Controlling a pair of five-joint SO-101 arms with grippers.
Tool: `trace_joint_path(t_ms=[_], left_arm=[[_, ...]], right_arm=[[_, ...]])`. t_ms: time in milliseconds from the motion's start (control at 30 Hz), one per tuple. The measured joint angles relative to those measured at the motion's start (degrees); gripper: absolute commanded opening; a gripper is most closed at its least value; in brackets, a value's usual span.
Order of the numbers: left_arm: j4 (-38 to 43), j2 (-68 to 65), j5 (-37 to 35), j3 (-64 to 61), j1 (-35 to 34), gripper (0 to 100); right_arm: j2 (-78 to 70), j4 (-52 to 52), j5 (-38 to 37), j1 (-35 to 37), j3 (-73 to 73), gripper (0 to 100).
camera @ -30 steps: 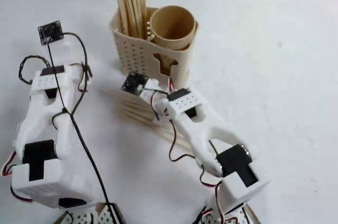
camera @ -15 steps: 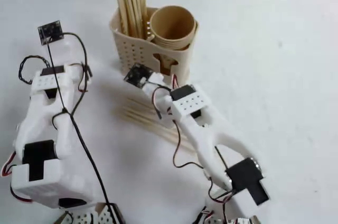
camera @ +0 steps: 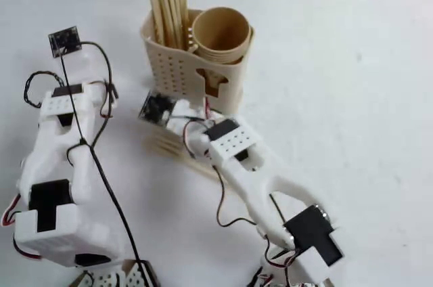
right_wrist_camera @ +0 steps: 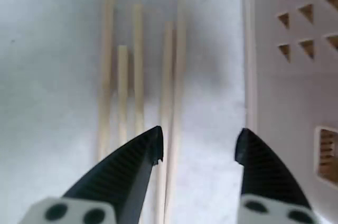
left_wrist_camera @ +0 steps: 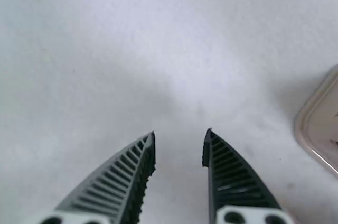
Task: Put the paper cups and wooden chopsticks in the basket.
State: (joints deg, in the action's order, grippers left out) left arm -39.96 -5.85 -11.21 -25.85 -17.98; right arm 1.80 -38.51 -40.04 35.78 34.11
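The right gripper (right_wrist_camera: 198, 143), jaws spread, hovers over loose chopsticks (right_wrist_camera: 138, 65) on the near side of the basket (camera: 177, 69). The left gripper (left_wrist_camera: 179, 145), jaws parted, hangs above the table (left_wrist_camera: 132, 49).

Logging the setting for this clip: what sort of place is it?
Most likely a robotics test bench: a left arm and a right arm with exposed wires stand on a plain white table, and the basket of paper cups and chopsticks looks like a practice prop.

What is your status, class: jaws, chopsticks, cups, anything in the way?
Left jaws open over table. Right jaws open above loose chopsticks beside basket. Paper cups already in basket. Nothing blocking.
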Motion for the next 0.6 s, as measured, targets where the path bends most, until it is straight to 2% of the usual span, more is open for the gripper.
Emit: trace_joint_path(t_ms=[267,367,500,600], left_arm=[[0.0,0.0,0.0,0.0,0.0,17],[0.0,0.0,0.0,0.0,0.0,17],[0.0,0.0,0.0,0.0,0.0,17],[0.0,0.0,0.0,0.0,0.0,17]], right_arm=[[-8.1,4.8,-0.8,0.4,0.0,24.5],[-10.4,6.4,-0.8,0.2,-0.3,18.1],[-10.7,6.5,-0.8,0.2,-0.8,2.4],[-10.7,6.4,-0.8,0.2,-0.8,3.0]])
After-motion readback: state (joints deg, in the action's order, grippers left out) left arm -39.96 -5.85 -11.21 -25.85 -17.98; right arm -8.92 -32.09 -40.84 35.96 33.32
